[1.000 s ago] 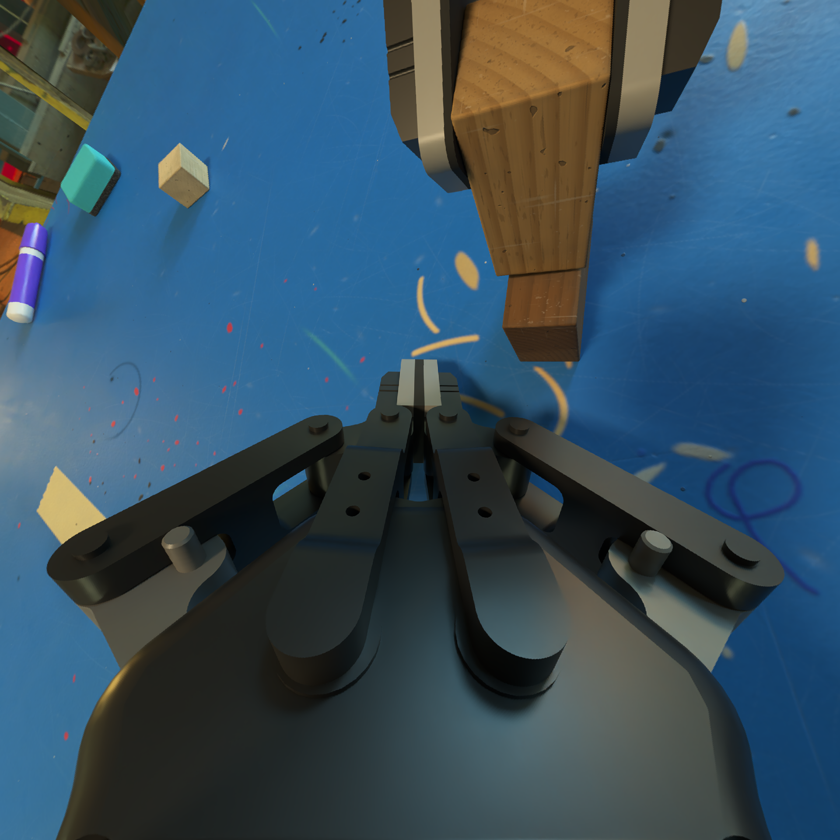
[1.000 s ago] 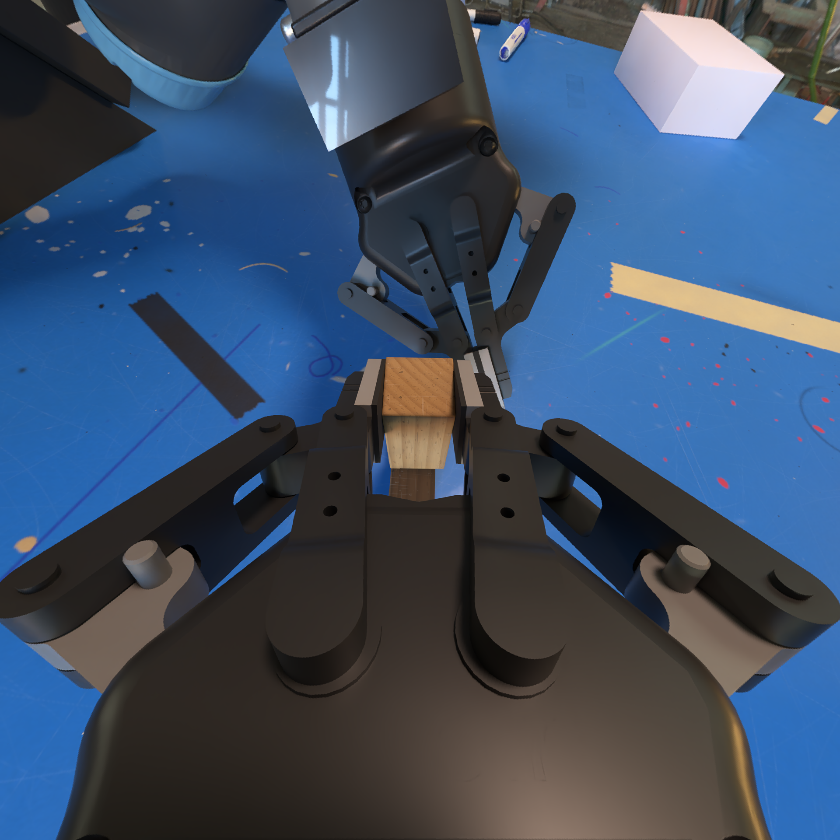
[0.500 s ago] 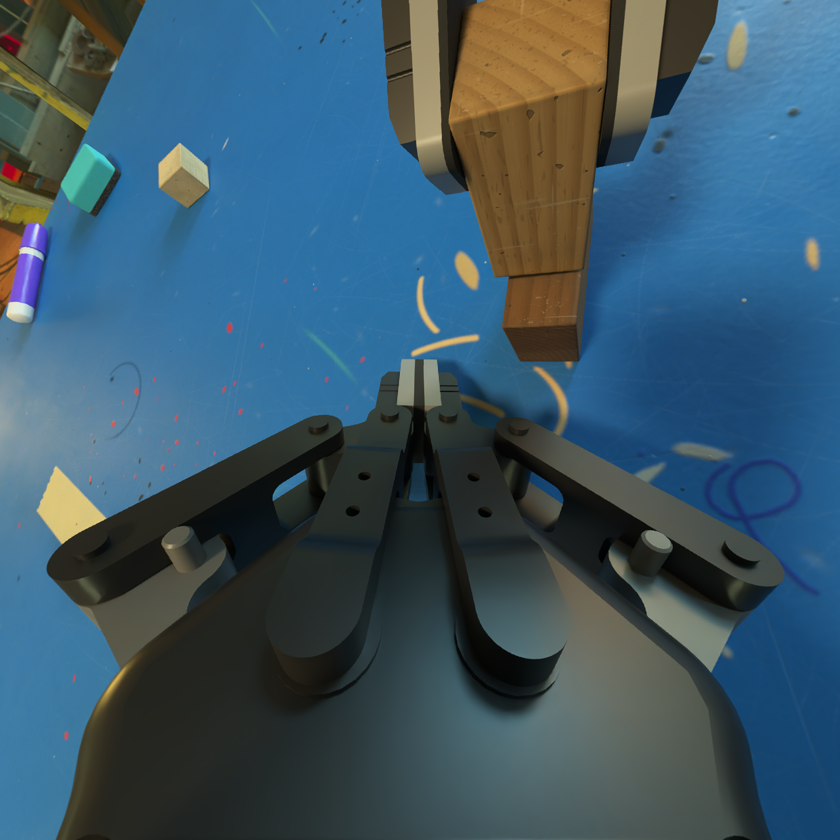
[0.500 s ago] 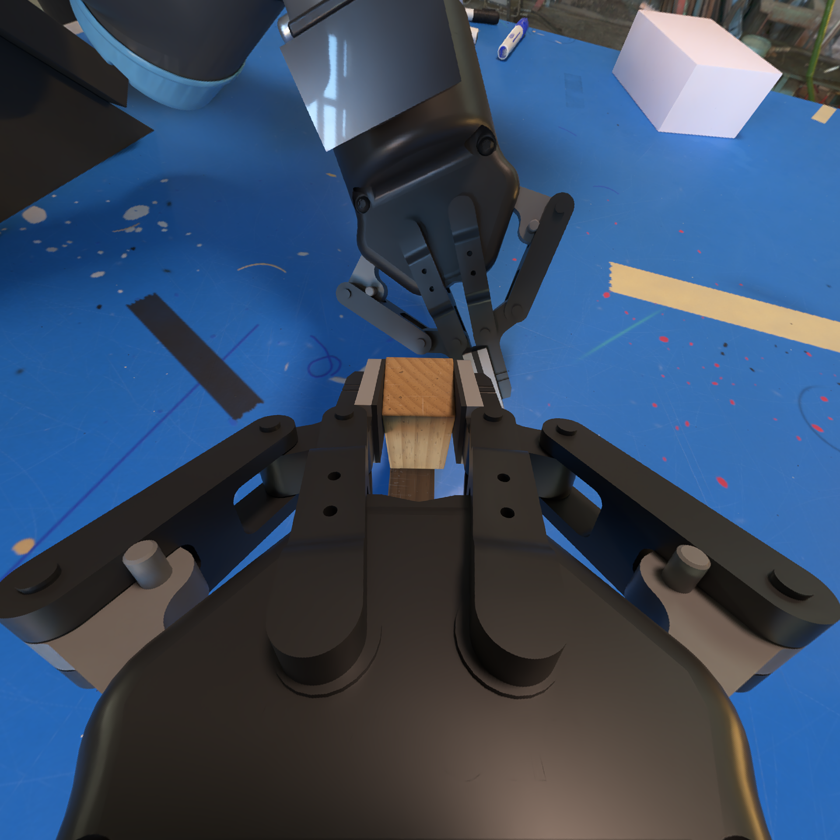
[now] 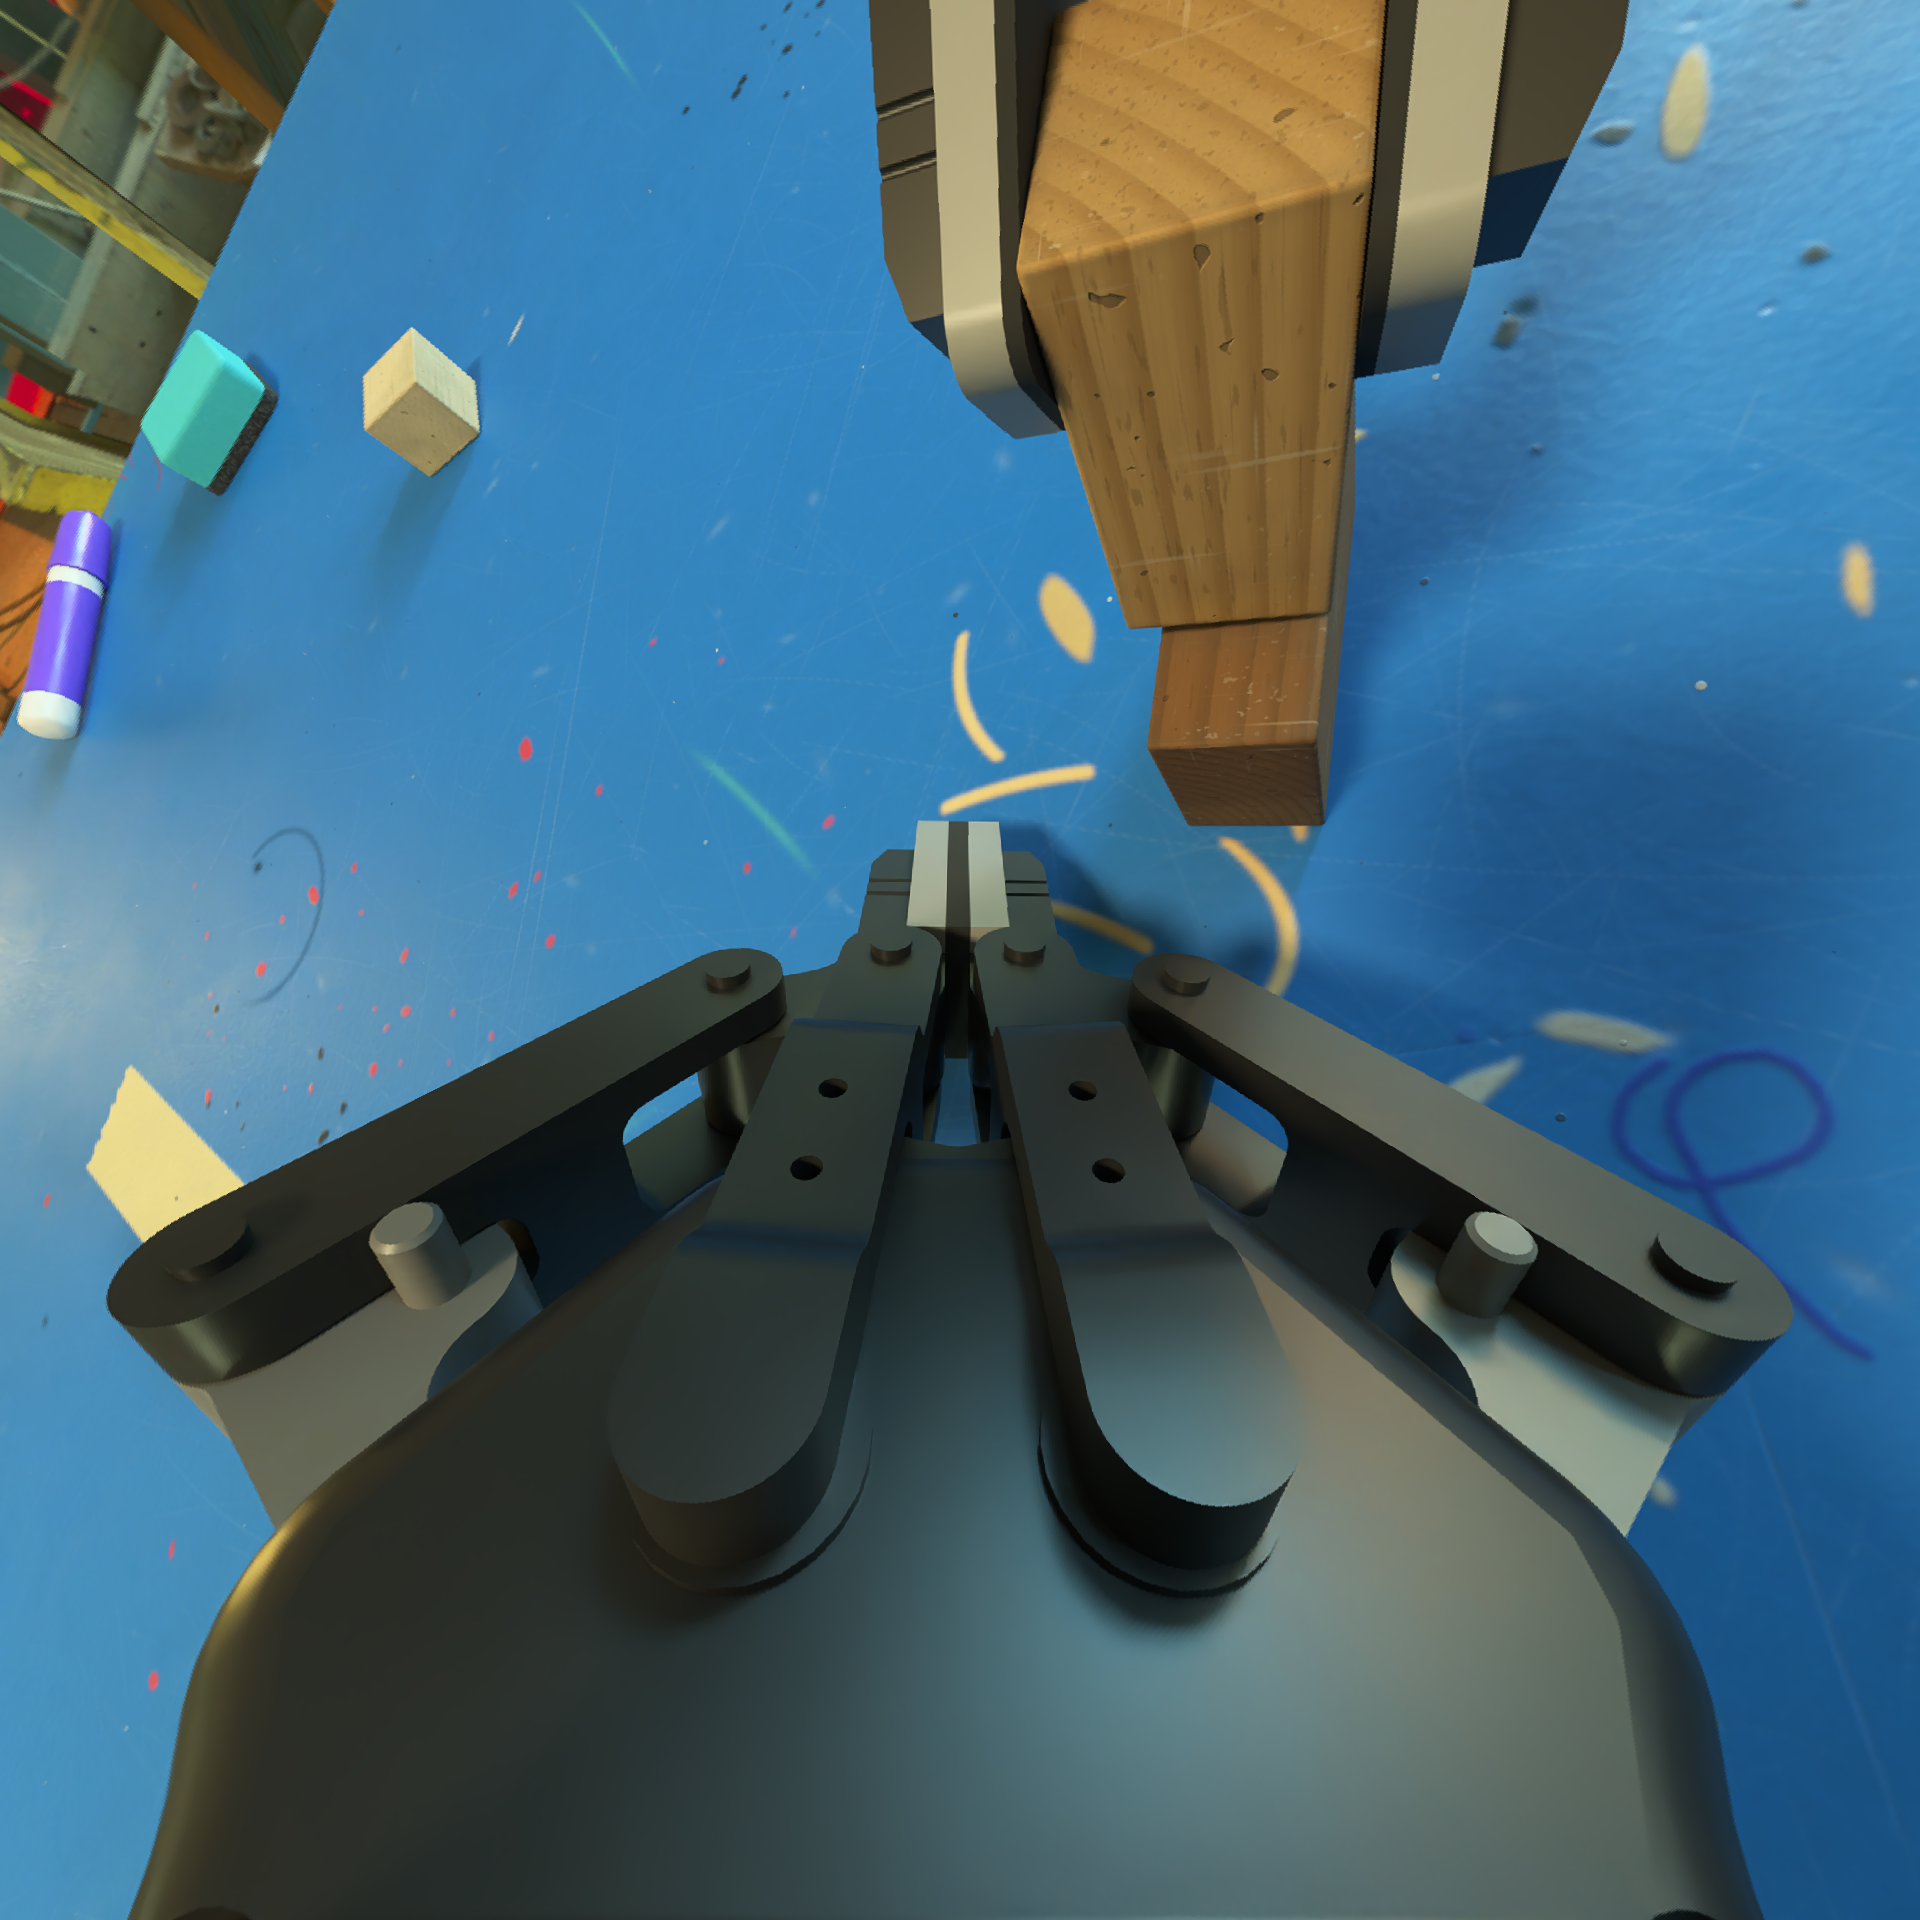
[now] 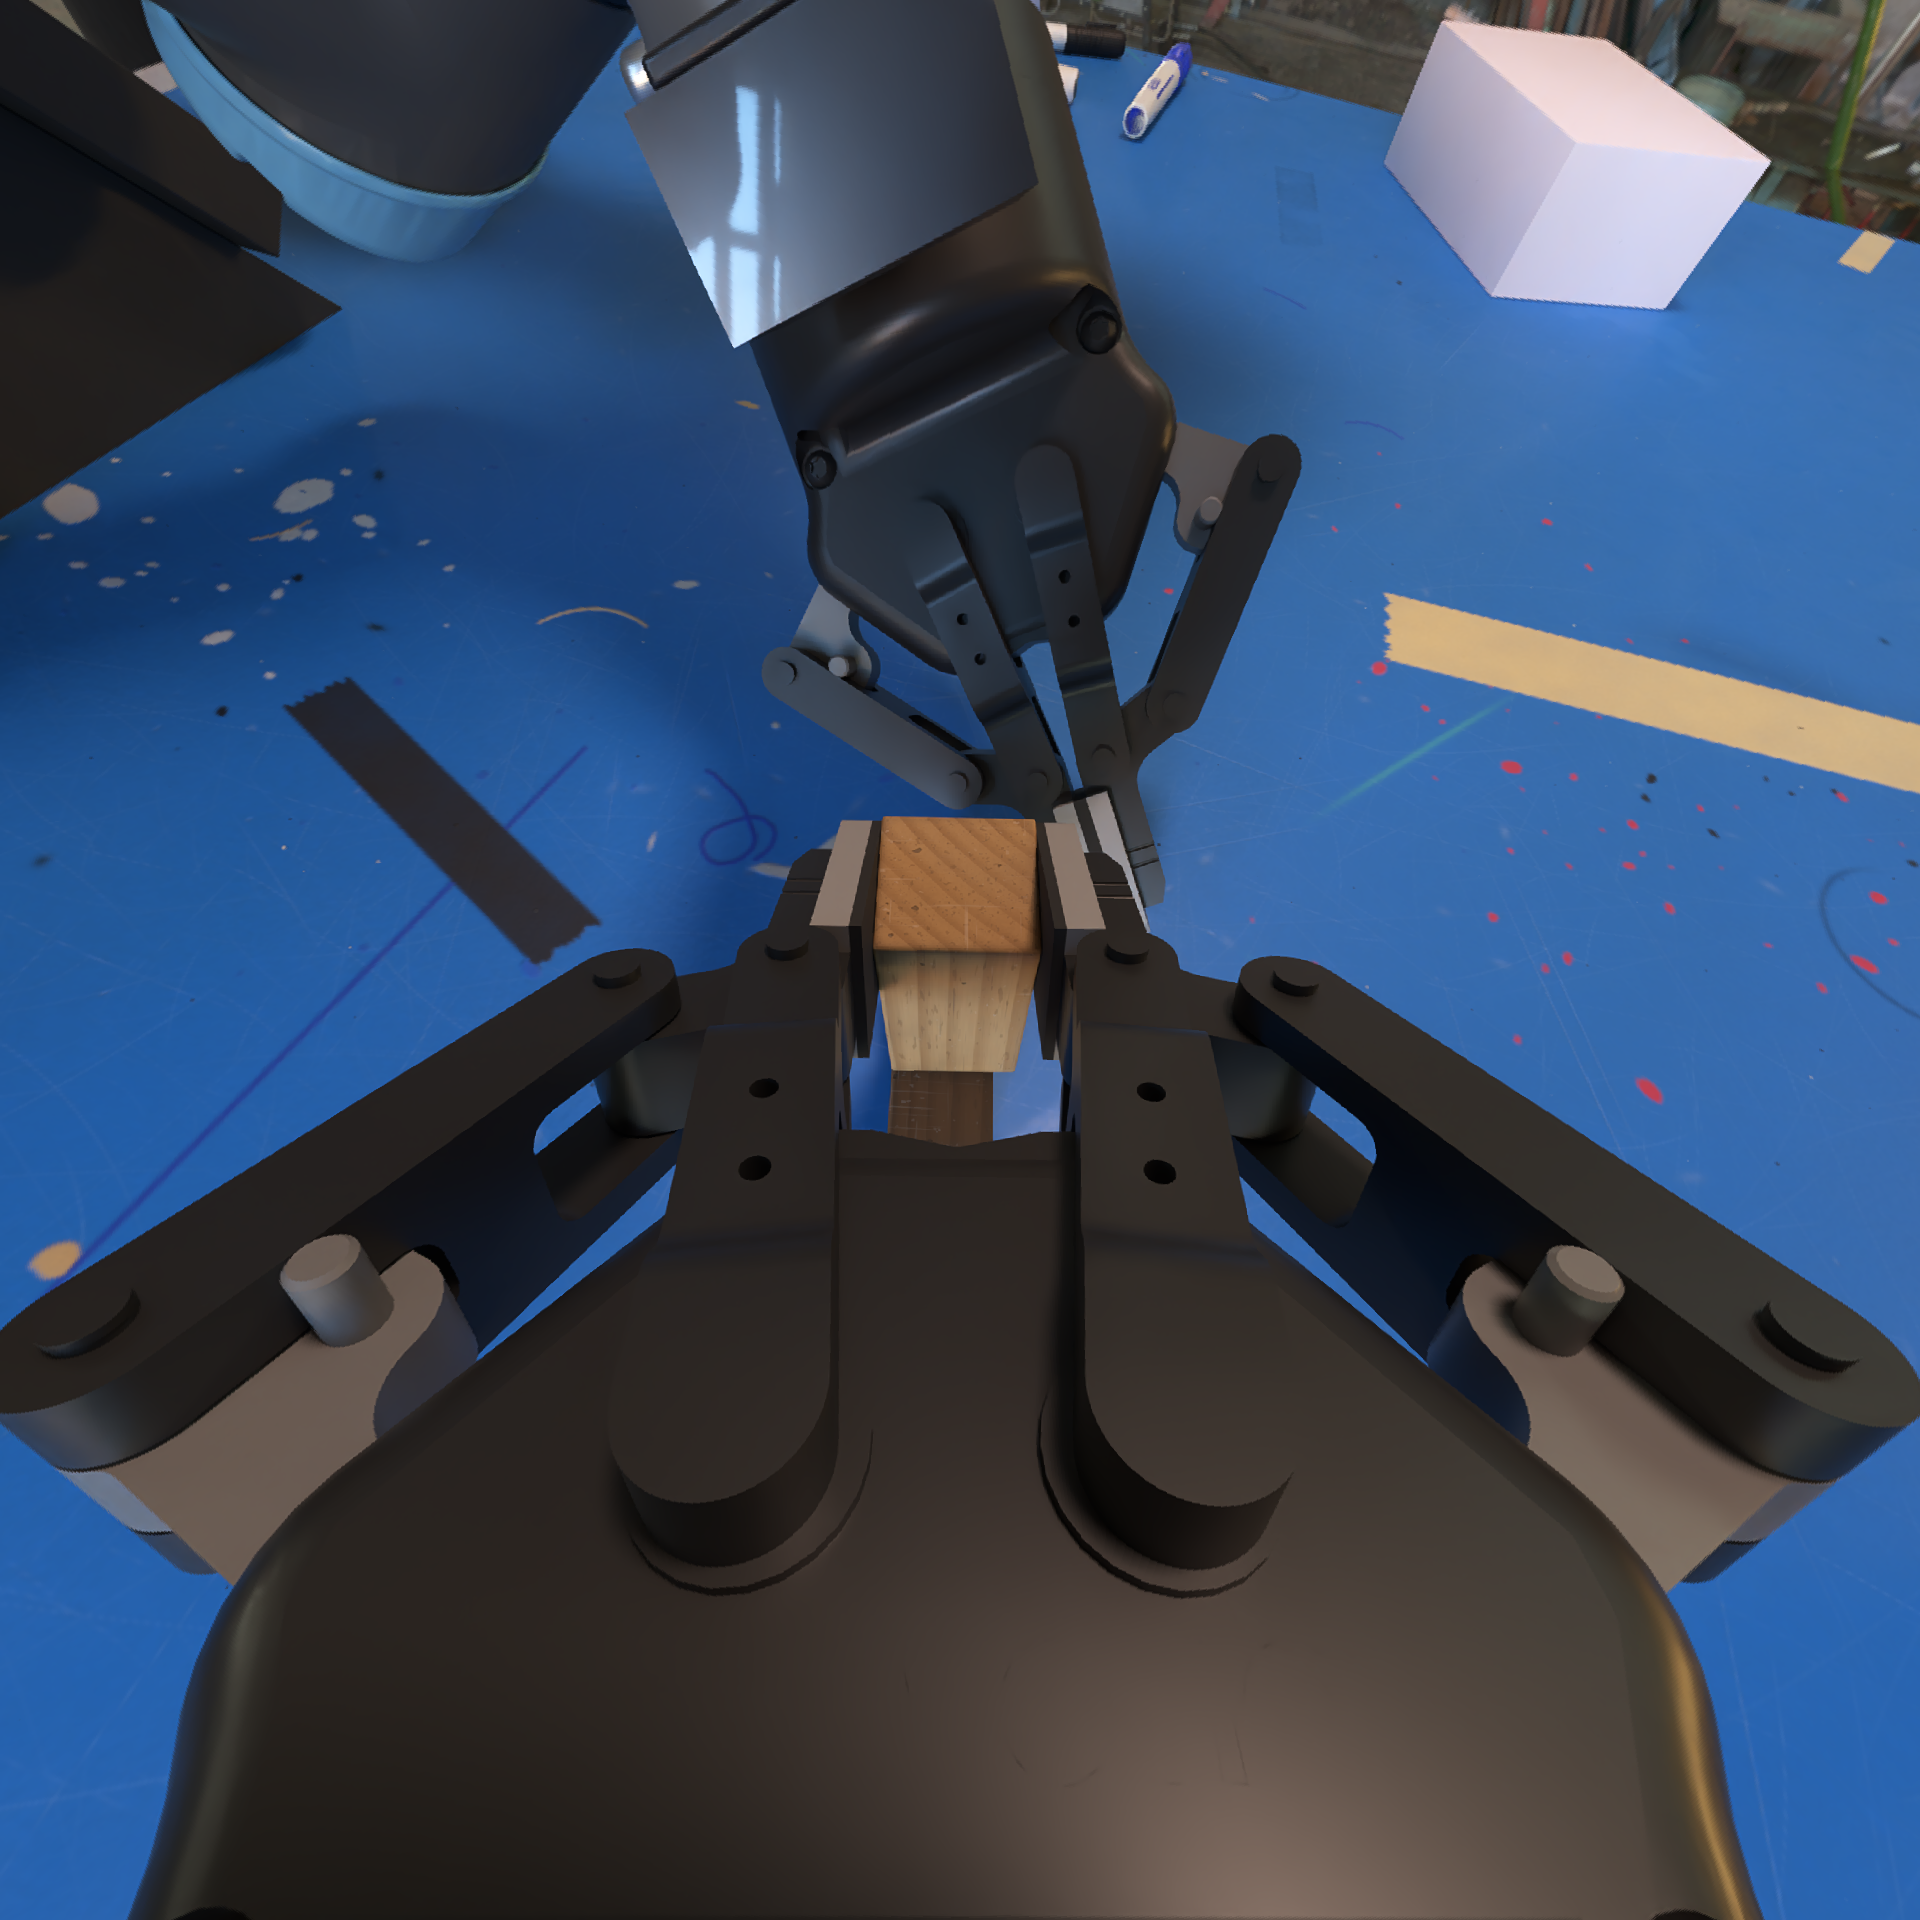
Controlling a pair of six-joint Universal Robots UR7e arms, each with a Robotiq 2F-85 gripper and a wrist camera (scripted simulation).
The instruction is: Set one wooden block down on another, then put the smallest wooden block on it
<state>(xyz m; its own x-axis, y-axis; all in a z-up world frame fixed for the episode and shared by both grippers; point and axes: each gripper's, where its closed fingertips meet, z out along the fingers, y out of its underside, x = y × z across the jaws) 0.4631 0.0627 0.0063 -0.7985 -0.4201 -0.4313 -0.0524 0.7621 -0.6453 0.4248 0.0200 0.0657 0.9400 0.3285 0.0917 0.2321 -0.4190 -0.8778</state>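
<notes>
The right gripper (image 6: 956, 883) grips the light wooden block (image 5: 1205, 343), which sits on the dark block (image 5: 1242, 717). It should open slowly and lift straight. The left gripper (image 5: 958, 873) is closed, empty; the smallest block (image 5: 419, 400) lies far left.

Setting: workshop or industrial hall.
Surface: scuffed blue worktable (image 6: 1558, 436) showing paint flecks, pen scribbles.
Markings: beige masking-tape strip (image 6: 1662, 691), black tape strip (image 6: 442, 821) sticking on it.
Background: yellow metal racking (image 5: 104, 208) standing beyond the edge.
</notes>
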